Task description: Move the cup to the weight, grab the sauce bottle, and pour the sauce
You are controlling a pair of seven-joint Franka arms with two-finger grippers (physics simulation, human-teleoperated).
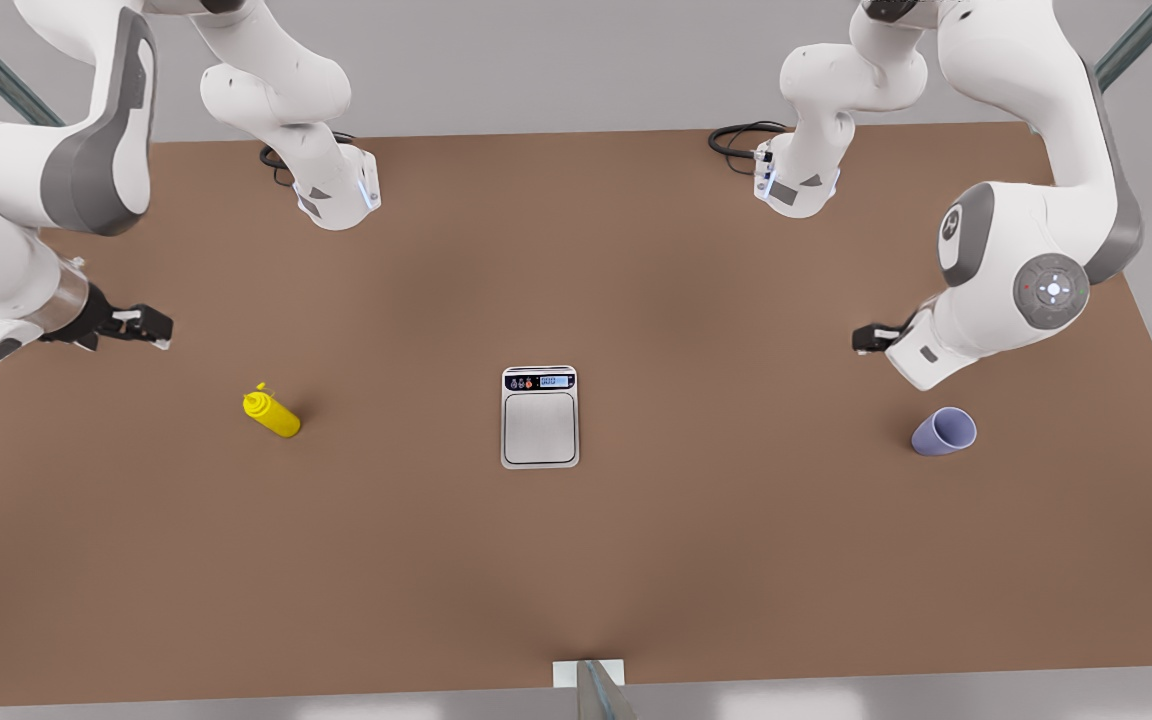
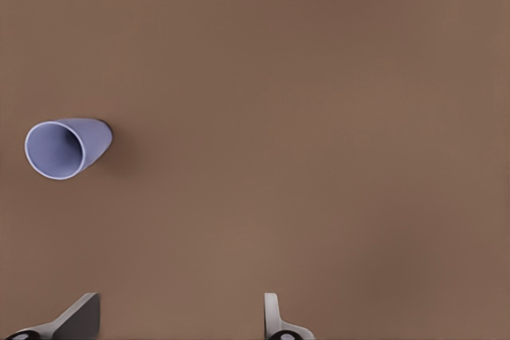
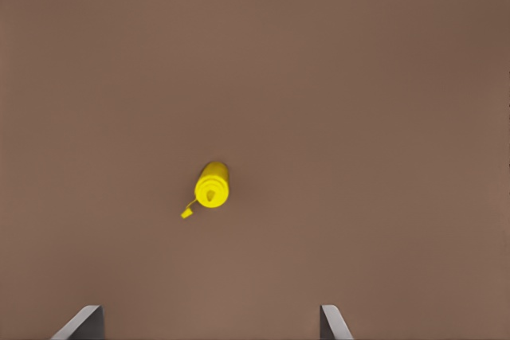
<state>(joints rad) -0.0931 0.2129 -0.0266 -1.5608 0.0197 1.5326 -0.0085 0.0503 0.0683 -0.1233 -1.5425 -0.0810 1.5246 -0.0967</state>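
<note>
Brown tabletop (image 1: pixel 576 580) spreads under our spread-fingered left gripper (image 2: pixel 179 320), which hovers near the cup (image 2: pixel 64 147), light and rigid, best pinched across its wall; our right gripper (image 3: pixel 211 324), likewise apart, hangs above the sauce bottle (image 3: pixel 212 185), squeezable mid-body, the weight (image 1: pixel 540 416) well apart from both.

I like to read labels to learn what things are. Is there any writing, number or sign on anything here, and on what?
Flat silver-plated kitchen scale with white rim: its blue-lit display shows digits, too small to read; the marks beside it are also too small.
Small yellow plastic squeeze bottle: no label.
Plain lavender-blue tapered cup: no writing.
White robot arm: a small emblem and a round button pad, no legible words.
</note>
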